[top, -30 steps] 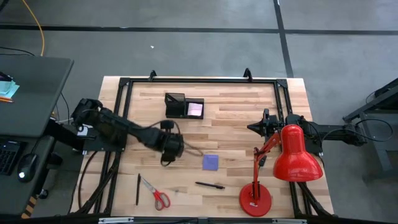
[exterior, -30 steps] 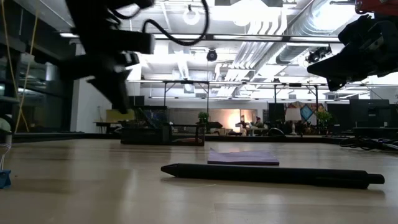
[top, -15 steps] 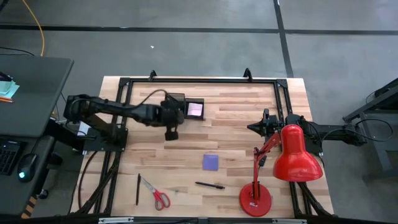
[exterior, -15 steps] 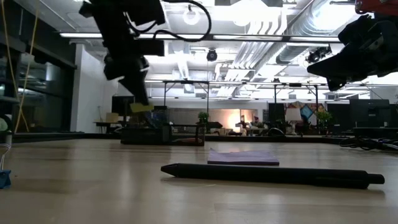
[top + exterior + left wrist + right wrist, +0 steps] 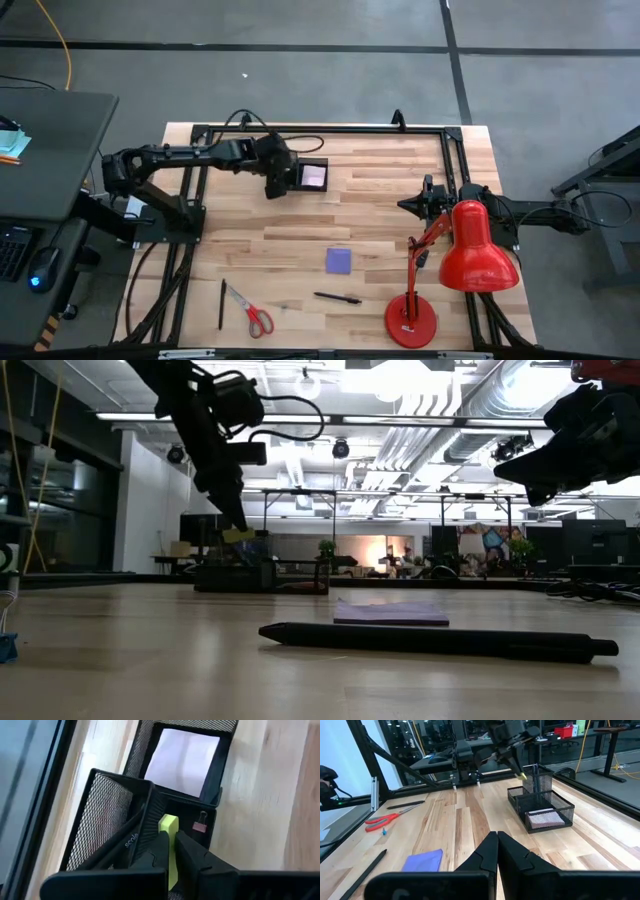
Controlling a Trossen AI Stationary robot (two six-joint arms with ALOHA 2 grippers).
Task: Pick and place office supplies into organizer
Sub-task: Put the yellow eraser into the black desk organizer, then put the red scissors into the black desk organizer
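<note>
My left gripper [image 5: 170, 841] is shut on a small yellowish piece [image 5: 168, 826] and hangs just above the black mesh organizer [image 5: 300, 172] at the table's far side. A pink note pad [image 5: 182, 762] lies in one organizer compartment and a small clip [image 5: 200, 824] in another. A purple pad [image 5: 339, 261], red-handled scissors [image 5: 252, 312] and two dark pens [image 5: 337, 297] [image 5: 221, 303] lie flat on the near half of the table. My right gripper [image 5: 496, 841] waits shut at the right side, pointing level. My left gripper pinches the yellowish piece by its two flat sides [image 5: 171, 855] between its two fingers [image 5: 186, 849]. The piece's free end sticks out past the fingertips. The fingers slant down from the table's left. The piece hangs clear above the organizer [image 5: 238, 535].
A large red desk lamp [image 5: 465, 255] stands at the near right, its base [image 5: 410, 322] beside one pen. A black metal frame [image 5: 320, 130] runs around the table's edges. Bare wood lies between the organizer and the purple pad.
My left gripper has swung from the middle of the table toward the far edge, rising a little and turning its wrist, and now hangs over the organizer. It has stayed shut on the yellowish piece the whole way.
</note>
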